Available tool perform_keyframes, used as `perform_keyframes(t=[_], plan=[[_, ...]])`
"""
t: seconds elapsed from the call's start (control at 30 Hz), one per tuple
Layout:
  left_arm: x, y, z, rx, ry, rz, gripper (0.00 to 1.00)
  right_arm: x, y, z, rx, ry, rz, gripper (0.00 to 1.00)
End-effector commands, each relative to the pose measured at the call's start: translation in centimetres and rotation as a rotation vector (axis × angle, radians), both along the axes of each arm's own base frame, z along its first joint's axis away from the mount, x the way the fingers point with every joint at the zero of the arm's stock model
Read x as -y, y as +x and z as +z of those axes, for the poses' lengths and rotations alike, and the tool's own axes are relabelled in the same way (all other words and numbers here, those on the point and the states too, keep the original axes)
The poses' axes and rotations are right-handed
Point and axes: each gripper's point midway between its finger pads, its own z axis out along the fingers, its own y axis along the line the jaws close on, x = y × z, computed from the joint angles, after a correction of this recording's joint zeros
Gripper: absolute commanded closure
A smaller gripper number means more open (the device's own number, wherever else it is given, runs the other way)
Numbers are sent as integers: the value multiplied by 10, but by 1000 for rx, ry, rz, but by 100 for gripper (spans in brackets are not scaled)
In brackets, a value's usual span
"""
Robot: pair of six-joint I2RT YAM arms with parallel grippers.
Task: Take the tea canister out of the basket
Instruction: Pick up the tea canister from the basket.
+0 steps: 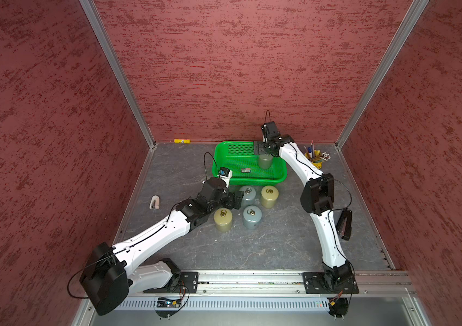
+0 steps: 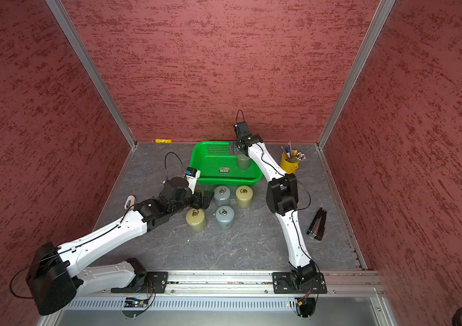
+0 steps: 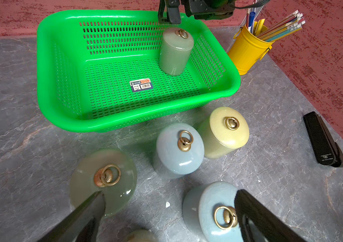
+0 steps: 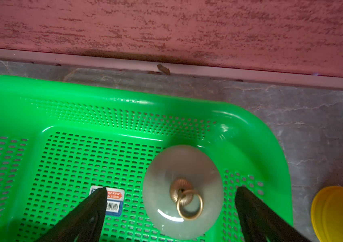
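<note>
Canister (image 3: 174,52) stands upright, long axis vertical, at 2 o'clock inside basket (image 3: 44,83). Left jaws hang spread over loose canisters (image 1: 252,216) on tabletop (image 1: 280,248), at 7 o'clock of the basket. Right jaws, the nearer pair, are spread astride the task canister, which sits directly below and between them. Their height above its lid is hard to judge, and in both top views the wrist hides that lid.

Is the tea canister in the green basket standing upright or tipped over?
Upright. The tea canister stands on the floor of the basket, its ringed lid facing up; the open right claw hangs above it.
</note>
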Motion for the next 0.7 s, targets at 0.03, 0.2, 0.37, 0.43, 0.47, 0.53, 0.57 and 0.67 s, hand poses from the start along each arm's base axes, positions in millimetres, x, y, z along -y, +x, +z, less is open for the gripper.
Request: perform_keyframes(t=[0.03,0.2,0.37,0.43,0.47,0.53,0.57,0.67], plan=[[-10,-2,-4,-6,9,36,0,13,3,-12,-34,-34,-10,2],[-9,-1,-5,-5,18,35,0,6,2,-24,-61,-8,11,2],[-6,0,-6,-8,13,31,0,7,0,-39,-93,-19,10,2],[-4,-1,-5,-9,5,26,0,7,-1,-44,-104,-21,11,2],[-3,-2,-4,-7,0,22,0,8,-1,-47,-108,-25,11,2],[-2,-2,-4,-7,-3,21,0,7,-2,-49,-113,-27,11,2],[-2,-2,-5,-8,-2,21,0,8,-2,-51,-117,-26,11,2],[-2,-2,-5,-8,-2,23,0,5,-3,-52,-122,-11,15,2]])
